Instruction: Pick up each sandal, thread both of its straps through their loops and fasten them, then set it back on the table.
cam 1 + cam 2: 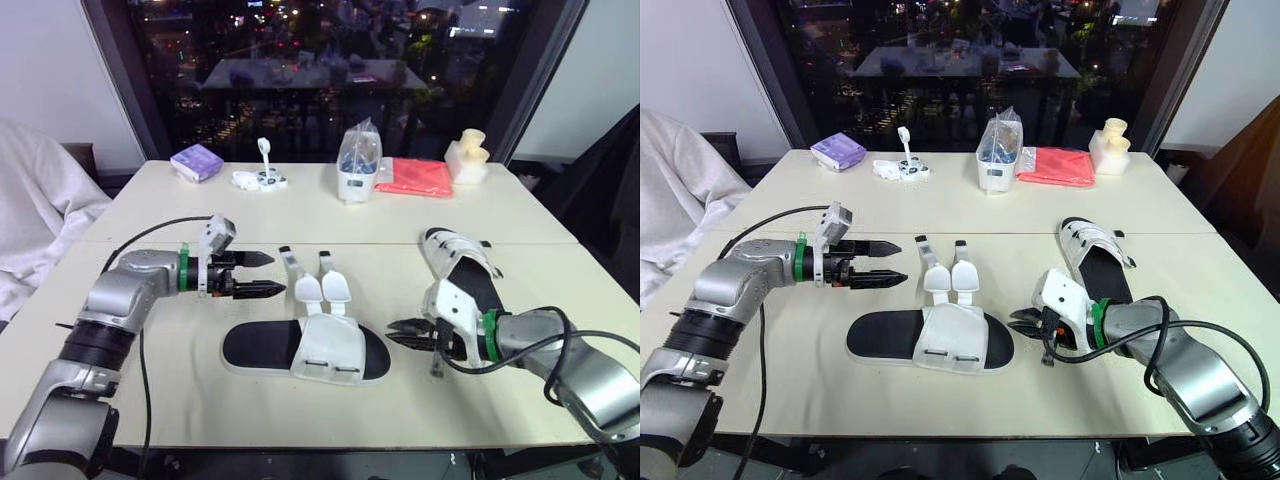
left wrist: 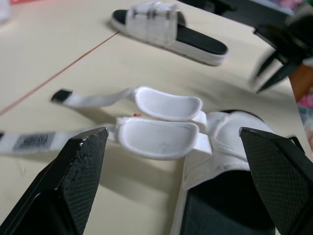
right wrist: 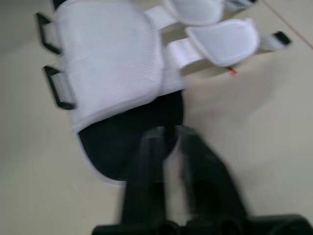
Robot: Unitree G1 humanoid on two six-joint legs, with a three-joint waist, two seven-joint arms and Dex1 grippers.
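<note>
Left eye view, L to R: left gripper [image 1: 272, 274] hovers w/ fingers spread wide, nothing in them, pointing toward the loose straps [image 1: 335, 290]. Near sandal [image 1: 300, 350] lies flat on the table [image 1: 180, 400] btwn both arms. Both straps are flopped out and the black loops [image 3: 53, 88] are empty, so that one's not started imo. Right gripper [image 1: 392, 333] is just beside its right end, fingers a narrow gap apart, empty. Far sandal [image 1: 465, 275] on the right looks fastened already, prob done. Build: white mesh upper, padded strap tabs, flat webbing, black footbed, stiff rectangular loops.
</note>
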